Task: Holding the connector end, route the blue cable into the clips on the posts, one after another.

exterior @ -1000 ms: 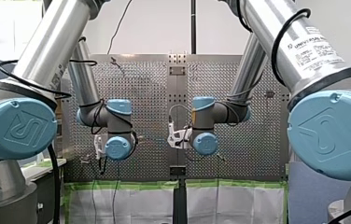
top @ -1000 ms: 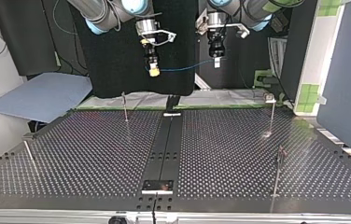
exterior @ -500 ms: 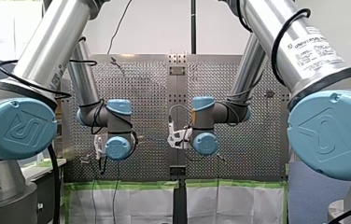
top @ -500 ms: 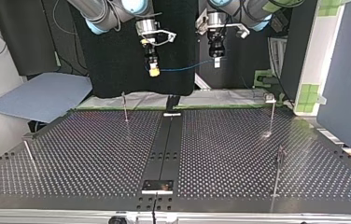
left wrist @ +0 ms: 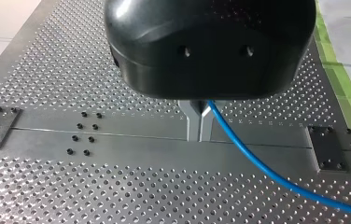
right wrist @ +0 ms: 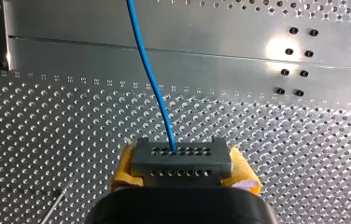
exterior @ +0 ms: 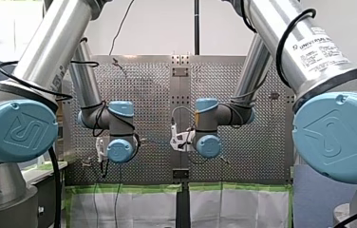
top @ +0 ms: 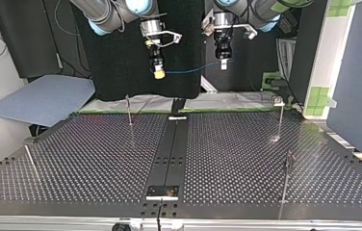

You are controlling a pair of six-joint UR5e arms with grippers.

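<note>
In the top view both grippers hang high above the table's far edge. My right gripper (top: pixel 158 73), with yellow pads, is at that view's left and my left gripper (top: pixel 223 61) is at its right. The blue cable (top: pixel 188 70) stretches between them. In the right wrist view my right gripper (right wrist: pixel 183 175) is shut on the grey connector block (right wrist: pixel 181 159), and the blue cable (right wrist: pixel 148 74) leads away from the block. In the left wrist view my left gripper (left wrist: pixel 199 125) has its metal fingers shut on the blue cable (left wrist: pixel 257 163), which runs off to one side.
Thin posts with clips stand on the perforated table (top: pixel 97 163): one near the far middle (top: pixel 128 109), one at the far right (top: pixel 281 115), one at the near right (top: pixel 287 179) and a leaning one at the left edge (top: pixel 30 161). A dark centre rail (top: pixel 169 154) crosses the table.
</note>
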